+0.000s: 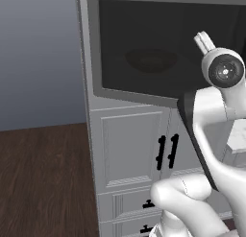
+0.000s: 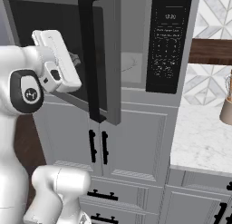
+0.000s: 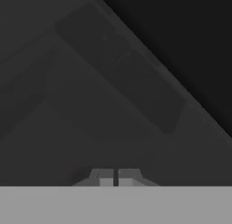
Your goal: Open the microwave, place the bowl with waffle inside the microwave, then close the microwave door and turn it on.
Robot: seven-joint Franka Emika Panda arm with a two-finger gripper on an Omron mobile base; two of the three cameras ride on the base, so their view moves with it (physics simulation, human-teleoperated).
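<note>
Gripper (image 3: pixel 115 177), jaws together, faces the microwave door (image 2: pixel 59 37); bowl (image 1: pixel 150 60) sits inside.

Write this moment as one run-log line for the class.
microwave door: partly open, almost shut | gripper: shut, empty, facing door glass | bowl: inside, visible through glass | stage: closing door

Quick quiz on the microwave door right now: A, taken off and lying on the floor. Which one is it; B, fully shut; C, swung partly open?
C: in the right base view the microwave door with its black handle stands out from the microwave, showing the light grey cavity behind it.
</note>
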